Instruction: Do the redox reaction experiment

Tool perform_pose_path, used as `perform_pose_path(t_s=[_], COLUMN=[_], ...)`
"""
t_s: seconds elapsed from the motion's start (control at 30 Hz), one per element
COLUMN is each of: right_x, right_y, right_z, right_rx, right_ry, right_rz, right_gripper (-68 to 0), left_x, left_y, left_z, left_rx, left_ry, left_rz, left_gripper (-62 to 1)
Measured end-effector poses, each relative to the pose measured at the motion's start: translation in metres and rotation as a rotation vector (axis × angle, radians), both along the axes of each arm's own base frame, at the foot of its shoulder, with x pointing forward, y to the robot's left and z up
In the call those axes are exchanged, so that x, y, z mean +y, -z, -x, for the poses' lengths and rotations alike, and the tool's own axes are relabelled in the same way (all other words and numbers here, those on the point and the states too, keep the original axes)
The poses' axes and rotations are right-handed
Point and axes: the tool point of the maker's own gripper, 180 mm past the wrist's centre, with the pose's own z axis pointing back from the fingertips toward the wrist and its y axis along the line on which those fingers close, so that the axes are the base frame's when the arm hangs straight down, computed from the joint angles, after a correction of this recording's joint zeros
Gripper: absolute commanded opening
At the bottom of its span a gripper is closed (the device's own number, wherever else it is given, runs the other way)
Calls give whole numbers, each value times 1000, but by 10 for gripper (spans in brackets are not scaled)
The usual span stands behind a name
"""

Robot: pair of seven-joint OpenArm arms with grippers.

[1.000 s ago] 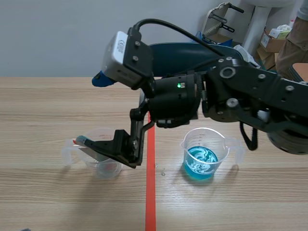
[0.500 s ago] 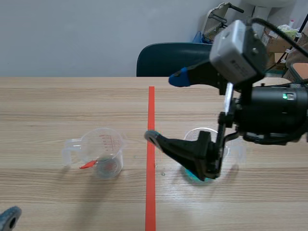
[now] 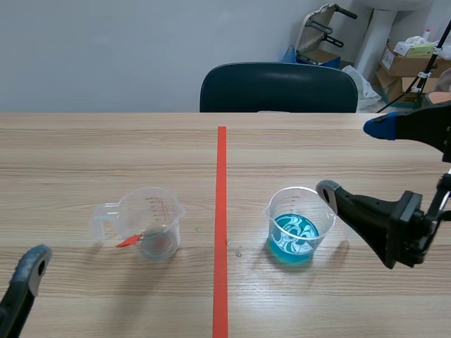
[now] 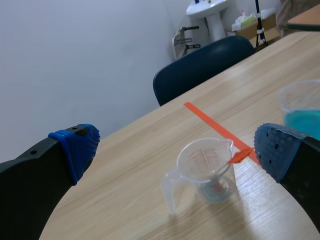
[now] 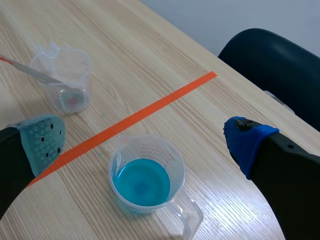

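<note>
Starting at the robot's left, the left gripper (image 4: 178,144) hangs low at the near edge of the table (image 3: 84,155), fingers wide apart and holding nothing. It looks toward the clear cup (image 3: 151,222) as if ready to approach it. That cup stands upright left of the tape line (image 3: 220,225) with a trace of reddish residue at its bottom. A red-tipped stick (image 3: 129,241) leans over its rim, probably left there for stirring. Right of the line stands the cup of blue liquid (image 3: 296,225), about a third full with pale swirls on top, well apart from the first cup. Just beside it the right gripper (image 3: 352,159) hovers, fingers spread and empty, likely keeping clear of the reaction.
</note>
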Motion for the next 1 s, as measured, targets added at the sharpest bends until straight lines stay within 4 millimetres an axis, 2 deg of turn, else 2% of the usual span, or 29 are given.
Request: perform_pose_path(t_s=[0.23,0.43,0.67,0.77,1.0], right_x=[-2,-2,-3,-3,-3], right_y=[-17,-29,-25,-25,-23], right_z=[21,28,27,27,27], right_rx=[20,9,23,23,33], right_ry=[59,80,84,85,86], right_rz=[-27,-9,12,11,20], right_gripper=[4,4,4,4,4], left_x=[-9,-16,-20,-26,-31], left_y=[-12,-1,8,17,17], left_z=[-20,-36,-60,-64,-72], left_rx=[-74,-1,42,85,81], left_ry=[65,124,125,139,134], left_rz=[18,1,-64,-83,-102], left_gripper=[14,14,14,14,14])
